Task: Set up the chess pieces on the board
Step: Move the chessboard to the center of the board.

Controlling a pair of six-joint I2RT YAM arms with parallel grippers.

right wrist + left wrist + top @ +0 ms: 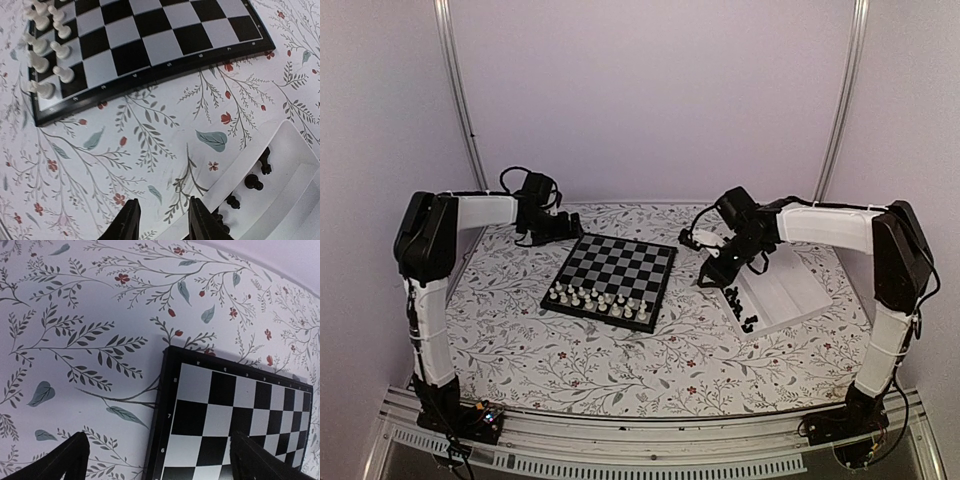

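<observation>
The table (620, 390), covered in a flowered cloth, has broad open room on the near side of the board (620, 262), towards the arm bases, and a narrower band of bare cloth left of the board. The board lies a little askew near the middle of the table, its thin black rim unbroken on all four sides. Its far rows are bare squares. Right of the board, across a strip of open cloth, a white ridged tray (795, 285) lies at a slant, its left edge apart from the board's right edge. White chessmen (600, 298) stand in two rows along the board's near edge. The black chess pieces (745, 318) are off the board: they lie clustered in the near left end of the tray, and a few lie along the tray's left wall. The left claw (560, 228) hangs at the board's far left corner with its jaws spread wide and nothing between them; the left wrist view shows one finger (70, 460) over the cloth outside the rim and the other over the squares. The right claw (708, 280) hangs over the strip right of the board, just beside the tray's left edge. Its jaws stand a little apart, with only cloth showing in the gap, and the nearest black pieces lie just to one side.
</observation>
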